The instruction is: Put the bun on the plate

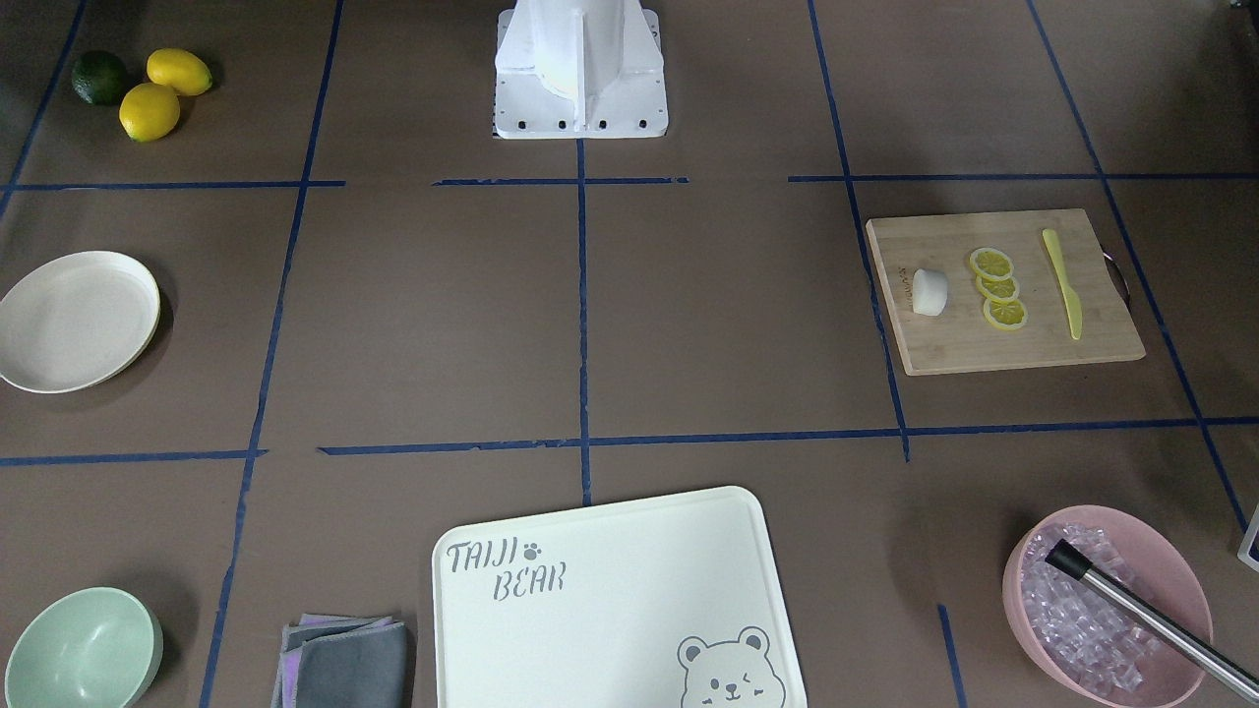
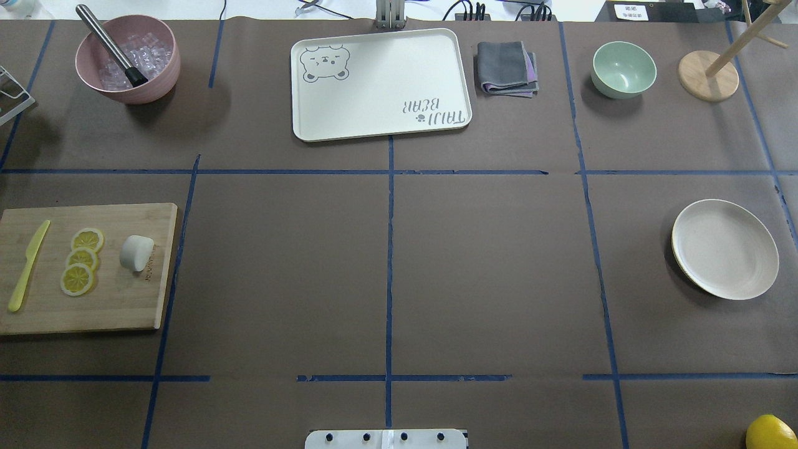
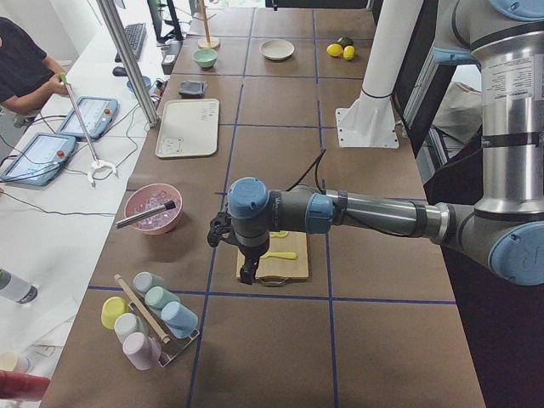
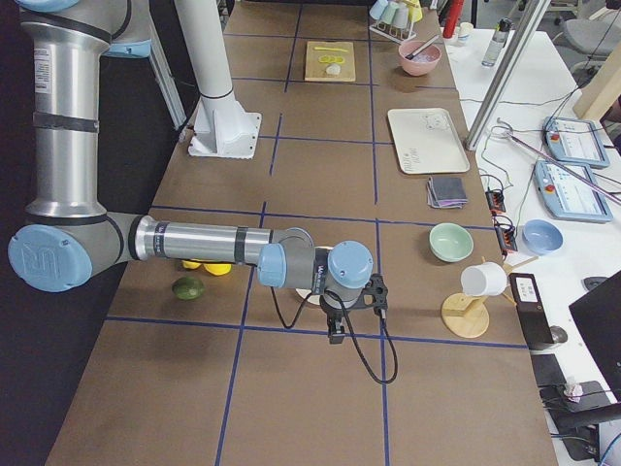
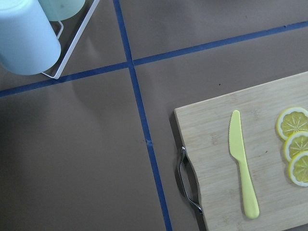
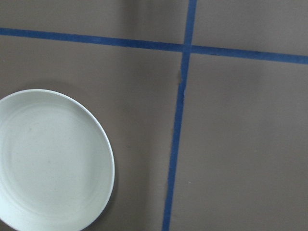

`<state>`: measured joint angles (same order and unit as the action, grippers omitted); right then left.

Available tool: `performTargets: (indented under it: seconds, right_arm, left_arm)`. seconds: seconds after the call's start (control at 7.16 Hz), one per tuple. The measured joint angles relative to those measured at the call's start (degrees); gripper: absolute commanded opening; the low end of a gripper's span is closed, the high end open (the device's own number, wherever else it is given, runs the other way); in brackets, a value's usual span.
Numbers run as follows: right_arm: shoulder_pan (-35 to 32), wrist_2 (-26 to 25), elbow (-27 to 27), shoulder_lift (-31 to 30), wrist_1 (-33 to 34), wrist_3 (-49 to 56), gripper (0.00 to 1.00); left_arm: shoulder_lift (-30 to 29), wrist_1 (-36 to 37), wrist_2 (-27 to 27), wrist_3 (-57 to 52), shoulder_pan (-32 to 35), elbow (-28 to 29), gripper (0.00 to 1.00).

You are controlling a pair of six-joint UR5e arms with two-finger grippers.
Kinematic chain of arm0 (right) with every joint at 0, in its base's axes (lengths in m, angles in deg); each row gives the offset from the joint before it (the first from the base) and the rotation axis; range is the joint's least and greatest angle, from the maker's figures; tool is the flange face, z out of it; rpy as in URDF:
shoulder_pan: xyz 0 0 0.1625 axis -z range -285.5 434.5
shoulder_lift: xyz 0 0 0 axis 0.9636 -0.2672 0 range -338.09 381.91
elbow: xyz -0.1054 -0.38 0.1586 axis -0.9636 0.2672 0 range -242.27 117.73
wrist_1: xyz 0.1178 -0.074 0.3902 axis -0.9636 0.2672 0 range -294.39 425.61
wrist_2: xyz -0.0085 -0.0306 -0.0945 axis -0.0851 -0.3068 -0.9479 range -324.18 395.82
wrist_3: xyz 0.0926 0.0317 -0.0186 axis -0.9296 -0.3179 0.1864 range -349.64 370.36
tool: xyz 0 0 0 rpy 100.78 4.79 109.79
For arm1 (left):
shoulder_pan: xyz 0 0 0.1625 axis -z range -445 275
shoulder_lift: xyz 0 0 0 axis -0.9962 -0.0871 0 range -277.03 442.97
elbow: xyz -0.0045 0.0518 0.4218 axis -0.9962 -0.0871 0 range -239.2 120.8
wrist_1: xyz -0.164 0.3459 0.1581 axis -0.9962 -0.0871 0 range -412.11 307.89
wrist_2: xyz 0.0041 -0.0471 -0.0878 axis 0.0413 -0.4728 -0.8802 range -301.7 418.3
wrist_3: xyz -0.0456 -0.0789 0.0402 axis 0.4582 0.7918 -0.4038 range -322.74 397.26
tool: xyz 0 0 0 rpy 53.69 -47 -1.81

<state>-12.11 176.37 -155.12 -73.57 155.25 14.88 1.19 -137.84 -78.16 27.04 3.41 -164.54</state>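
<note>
Items as they appear in the overhead view, left to right:

1. The pink bowl [image 2: 128, 59] stands at the far left of the counter [image 2: 386, 262]. It holds clear ice cubes, and a metal rod [image 2: 111, 45] with a black tip leans in it.
2. The wooden cutting board [image 2: 93, 305] lies on the left side, nearer the robot. On it, in order, are a yellow-green knife [image 2: 28, 265], three overlapping lemon slices [image 2: 81, 260] and the bun [image 2: 137, 252]. The bun lies on its side just beside the slices without touching them, close to the board's right edge.
3. The bear-print tray [image 2: 380, 81] lies at the far centre, with a folded grey cloth [image 2: 506, 68] just beside it.
4. The mint-green bowl [image 2: 623, 68] and a round wooden stand base [image 2: 707, 76] stand at the far right.
5. The plate [image 2: 725, 249] rests flat on the right side, well apart from the bun.
6. A lemon [image 2: 772, 433] shows at the near right corner.

The left end effector [image 3: 246, 274] points down above the counter at the outer end of the cutting board. Its wrist camera sees the knife and slices. Its fingers are wide apart.

The right end effector [image 4: 336, 336] points down above the counter near the plate. Its wrist camera sees the plate at lower left. Its fingers are wide apart too.
</note>
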Motion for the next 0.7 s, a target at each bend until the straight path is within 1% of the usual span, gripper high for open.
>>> performTargets:
  seconds: [0.14,0.42,0.7]
  right_arm:
    - [1.98,1.39,0.2,-1.16,-4.71,-6.14,0.98]
    - [6.87,0.93,1.35,-2.92,-18.79,-23.85,0.97]
    - [12.58,-1.08,6.69,-3.34,-34.93,-37.02,0.96]
  left_arm:
    - [0.23,-0.04,-0.02,0.08,0.0,-0.4,1.0]
    - [0.37,-0.05,-0.09,0.18,0.0,-0.62,1.0]
    - [0.4,-0.06,-0.12,0.26,0.0,-0.65,1.0]
